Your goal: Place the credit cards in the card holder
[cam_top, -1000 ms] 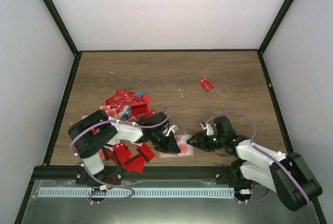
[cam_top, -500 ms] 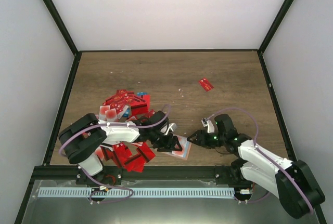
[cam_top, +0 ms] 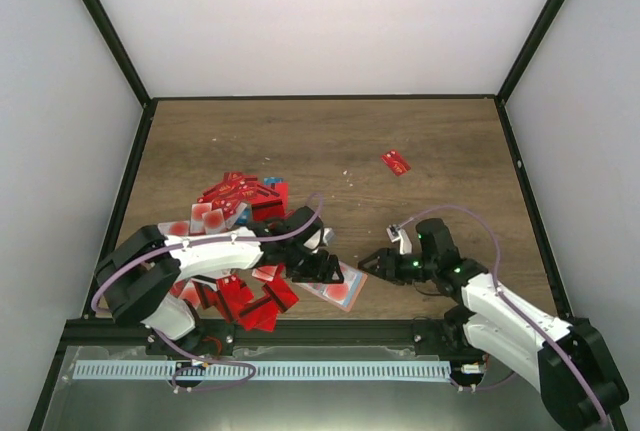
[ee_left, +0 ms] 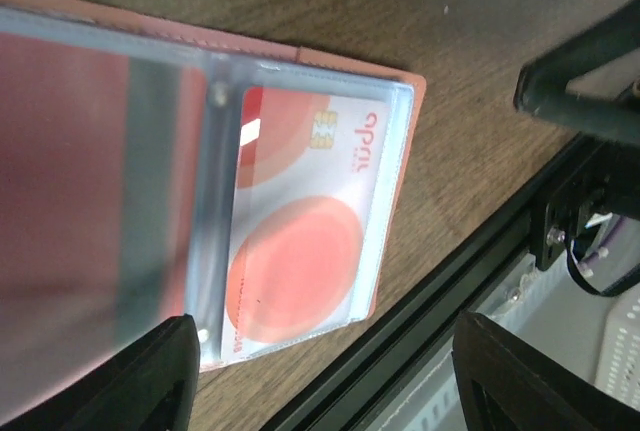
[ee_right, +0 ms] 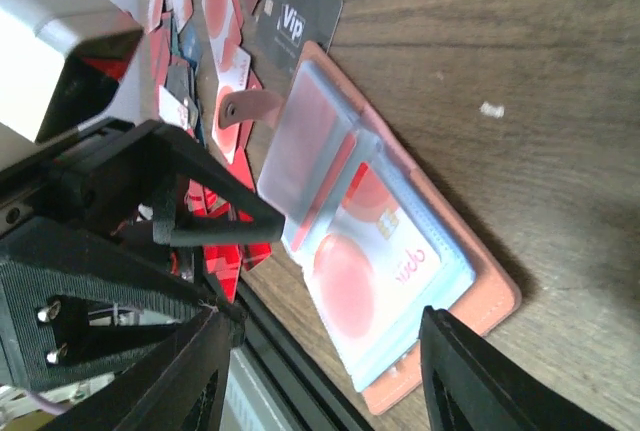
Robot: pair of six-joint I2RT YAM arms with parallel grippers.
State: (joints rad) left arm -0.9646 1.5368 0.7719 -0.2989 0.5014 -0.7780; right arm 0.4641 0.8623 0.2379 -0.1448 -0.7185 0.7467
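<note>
Brown wood-grain table (cam_top: 400,131) fills the booth floor, with plain white walls (cam_top: 320,21) rising behind and on both sides. Black frame posts (cam_top: 100,23) climb the back corners, leaning outward as they go up. A few white specks (cam_top: 347,172) lie scattered on the boards around mid-table, and the right wrist view catches one alone on bare wood. Along the near edge runs a black rail (cam_top: 330,329). Just below it, a white slotted strip (cam_top: 300,369) lies across a grey metal ledge (cam_top: 100,396).
</note>
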